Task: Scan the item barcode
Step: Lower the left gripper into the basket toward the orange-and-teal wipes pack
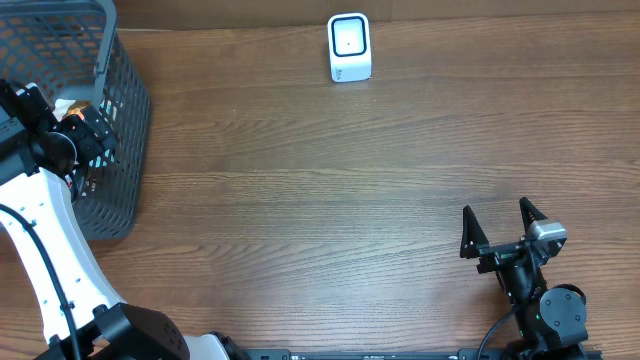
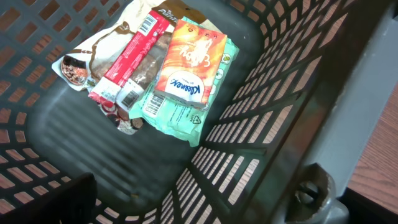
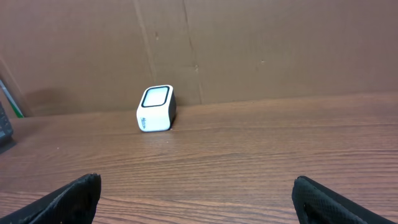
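Observation:
A white barcode scanner (image 1: 349, 47) with a pale, dark-framed window stands at the table's far edge, and it also shows in the right wrist view as the scanner (image 3: 155, 109). The items lie on the floor of the grey mesh basket (image 1: 125, 120): an orange Kleenex pack (image 2: 189, 65) on a green packet (image 2: 180, 115), a red bar (image 2: 134, 53) with a barcode label, and a brown snack bag (image 2: 78, 68). My left gripper (image 1: 88, 135) hangs open inside the basket above them and touches none. Both fingers show. My right gripper (image 1: 496, 210) rests open and empty near the front right.
The basket wall (image 2: 273, 93) and its thick rim rise close on the right of my left gripper. A brown cardboard wall (image 3: 249, 43) backs the table behind the scanner. Bare wooden tabletop (image 1: 320, 200) lies between the basket and my right arm.

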### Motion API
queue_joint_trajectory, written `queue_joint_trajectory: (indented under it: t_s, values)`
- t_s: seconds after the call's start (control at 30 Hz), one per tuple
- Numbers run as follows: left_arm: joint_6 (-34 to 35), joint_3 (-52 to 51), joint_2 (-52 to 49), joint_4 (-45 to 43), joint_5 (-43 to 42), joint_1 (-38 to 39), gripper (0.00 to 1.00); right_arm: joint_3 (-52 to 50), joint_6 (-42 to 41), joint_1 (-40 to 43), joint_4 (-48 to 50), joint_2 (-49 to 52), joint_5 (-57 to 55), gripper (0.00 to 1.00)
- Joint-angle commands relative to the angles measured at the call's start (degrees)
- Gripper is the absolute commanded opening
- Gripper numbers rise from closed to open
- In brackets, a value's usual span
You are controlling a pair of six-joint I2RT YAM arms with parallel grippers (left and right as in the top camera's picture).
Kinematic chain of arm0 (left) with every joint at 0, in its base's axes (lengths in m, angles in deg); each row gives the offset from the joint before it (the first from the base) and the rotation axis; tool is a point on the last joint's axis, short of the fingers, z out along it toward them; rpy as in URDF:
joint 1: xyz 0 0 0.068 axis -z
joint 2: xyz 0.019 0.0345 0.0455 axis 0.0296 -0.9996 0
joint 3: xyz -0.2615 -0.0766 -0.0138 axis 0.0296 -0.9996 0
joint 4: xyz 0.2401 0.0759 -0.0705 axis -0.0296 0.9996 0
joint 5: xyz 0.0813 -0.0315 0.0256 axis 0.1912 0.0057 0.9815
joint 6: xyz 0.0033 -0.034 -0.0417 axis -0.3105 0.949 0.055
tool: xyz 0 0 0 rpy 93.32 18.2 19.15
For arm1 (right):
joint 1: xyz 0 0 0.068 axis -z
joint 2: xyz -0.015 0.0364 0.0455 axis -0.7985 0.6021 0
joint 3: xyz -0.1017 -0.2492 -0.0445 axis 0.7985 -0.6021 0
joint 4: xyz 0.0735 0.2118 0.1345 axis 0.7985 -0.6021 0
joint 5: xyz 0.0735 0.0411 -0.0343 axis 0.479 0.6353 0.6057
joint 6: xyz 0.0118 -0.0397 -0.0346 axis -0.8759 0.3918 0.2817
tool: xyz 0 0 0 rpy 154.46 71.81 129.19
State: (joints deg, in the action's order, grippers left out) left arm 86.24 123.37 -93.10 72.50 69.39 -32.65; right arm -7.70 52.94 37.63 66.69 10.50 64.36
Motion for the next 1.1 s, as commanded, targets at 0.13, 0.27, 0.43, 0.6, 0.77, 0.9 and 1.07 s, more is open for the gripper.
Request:
queue_joint_trajectory:
  t_s: [0.13, 0.27, 0.43, 0.6, 0.77, 0.9, 1.07]
  values:
    - [-0.5, 1.16, -0.55, -0.35, -0.17, -0.24, 1.0, -0.61, -0.22, 0.33, 0.24, -0.35, -0.09, 1.0]
    - [-0.5, 1.16, -0.92, -0.35, -0.17, -0.24, 1.0, -0.61, -0.22, 0.33, 0.22, -0.35, -0.09, 1.0]
    - [-0.48, 1.16, -1.01, -1.4, 2.6, -0.55, 1.0, -0.61, -0.22, 0.33, 0.24, -0.35, -0.09, 1.0]
    - [-0.48, 1.55, -1.01, -3.96, -5.27, -2.12, 1.0, -0.61, -0.22, 0.33, 0.22, -0.35, -0.09, 1.0]
    - [-0.46, 3.93, -1.01, -5.79, -13.84, -2.16, 1.0, -0.61, -0.22, 0.33, 0.24, -0.35, -0.09, 1.0]
    - [1.51, 9.77, -0.98, -5.64, -15.67, -2.16, 1.0, -0.61, -0.22, 0.33, 0.24, -0.35, -0.09, 1.0]
    - [1.92, 16.31, -0.98, -5.33, -15.1, -2.29, 1.0, -0.61, -0.22, 0.33, 0.24, -0.35, -0.09, 1.0]
